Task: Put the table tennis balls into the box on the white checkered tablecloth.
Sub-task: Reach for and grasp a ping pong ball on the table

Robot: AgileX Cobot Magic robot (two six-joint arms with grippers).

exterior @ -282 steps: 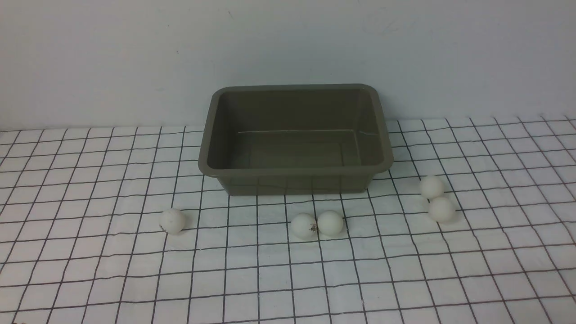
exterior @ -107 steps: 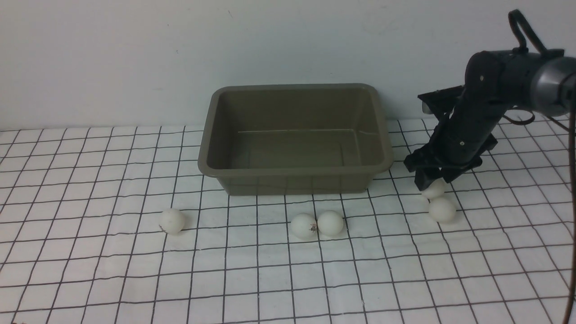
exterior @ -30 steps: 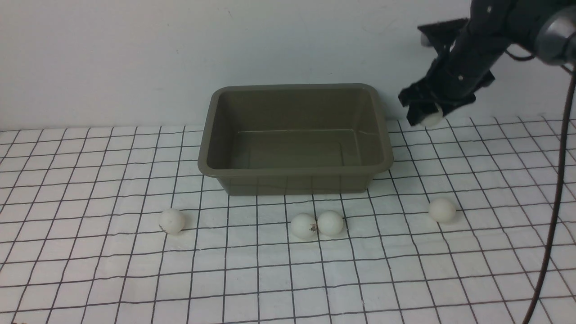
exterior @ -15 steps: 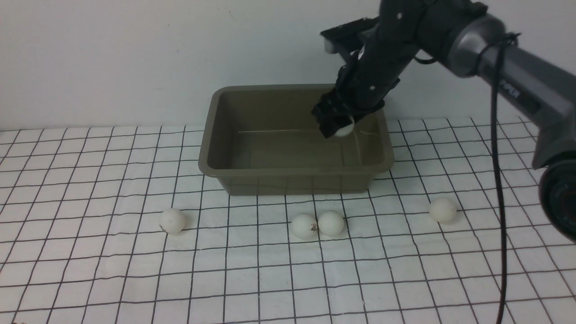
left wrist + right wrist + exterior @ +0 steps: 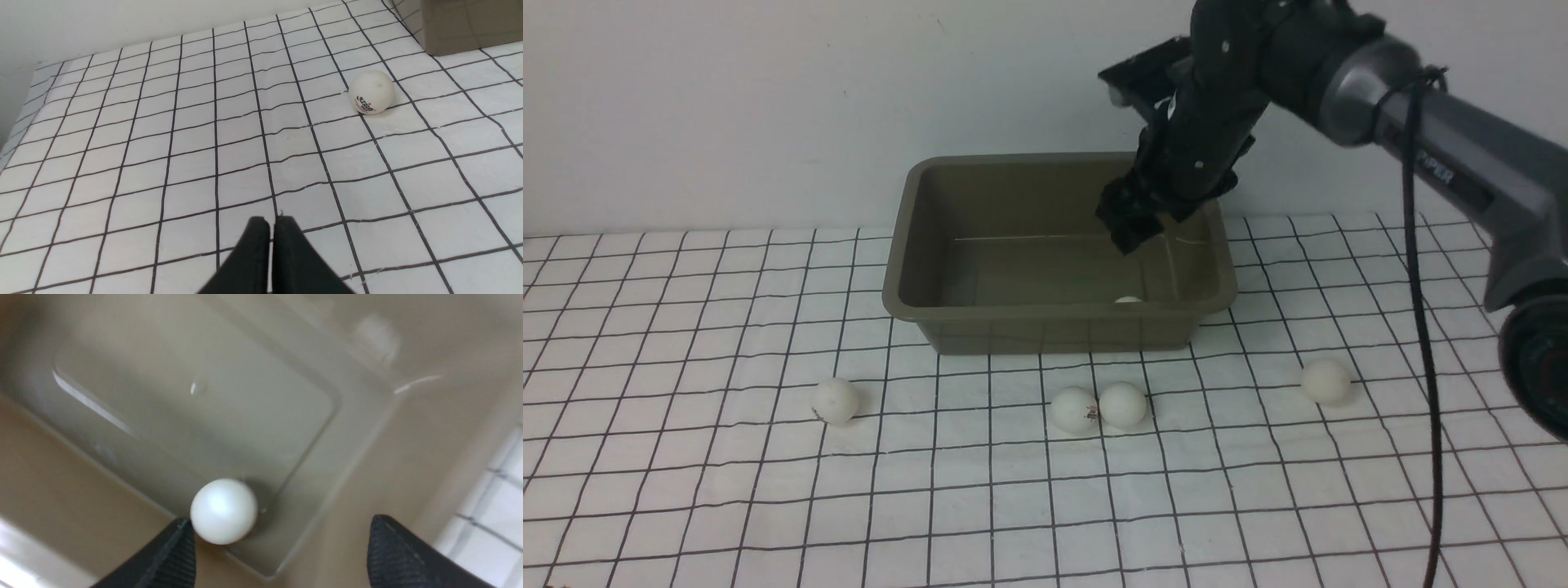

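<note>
Front view: the right gripper (image 5: 1145, 227) is hanging over the box (image 5: 931, 245) with its jaws spread and holding nothing. The released ball (image 5: 1128, 300), clamped half a second ago, is now lying below the gripper, and only its top is showing above the near rim. Four other balls (image 5: 836, 400) (image 5: 1074, 409) (image 5: 1123, 405) (image 5: 1325, 381) are lying unmoved on the tablecloth (image 5: 686, 490), nearer the camera than the gripper.

Left wrist view: only here the left gripper (image 5: 271, 222) is showing, with its fingers pressed together and empty. A marked ball (image 5: 371, 97) is lying ahead of it, well apart.

Right wrist view: the released ball (image 5: 224, 511) is showing whole on the box floor, just beside one fingertip (image 5: 179, 543).
</note>
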